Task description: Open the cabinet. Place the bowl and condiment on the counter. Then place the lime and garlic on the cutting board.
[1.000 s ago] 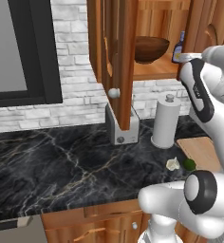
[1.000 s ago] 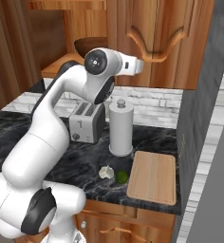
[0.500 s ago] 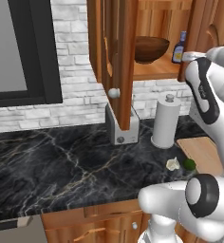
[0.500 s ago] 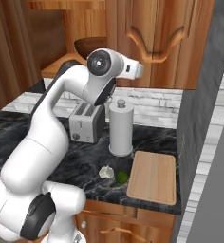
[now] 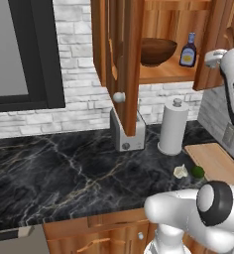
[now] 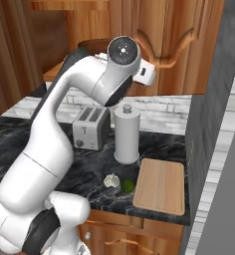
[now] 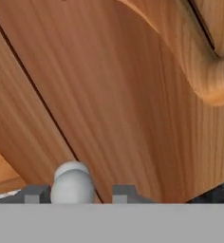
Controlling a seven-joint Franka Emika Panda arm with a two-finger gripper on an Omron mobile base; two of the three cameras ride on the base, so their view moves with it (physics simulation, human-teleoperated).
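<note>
Black marble tabletop [image 5: 64, 173] runs along a pale brick wall [image 5: 79, 84], with a toaster [image 6: 92, 128] and a paper-towel roll [image 6: 126, 133] standing toward the back. Cabinet [image 5: 163, 44] is mounted on the wall above; its left door [image 5: 123, 59] stands swung out, edge toward the left base camera, and its right door [image 6: 184, 45] is partly open. On the exposed shelf sit 2 items: the bowl [image 5: 157, 51] and, just beside it to the right, the condiment [image 5: 188, 51], upright. Cutting board [image 6: 160, 185] lies flat at the right end of the tabletop. Garlic [image 6: 111, 180] and lime [image 6: 127, 186] rest on the tabletop just off the board's left edge, next to each other. Arm is raised to cabinet height with the hand [image 7: 75, 193] at the right door. Hand view: the door's round silvery knob [image 7: 72, 184] sits between the 2 fingertips [image 7: 124, 192], partly parted; the left one is against the knob, a gap shows on the right, so a firm grip cannot be confirmed.
</note>
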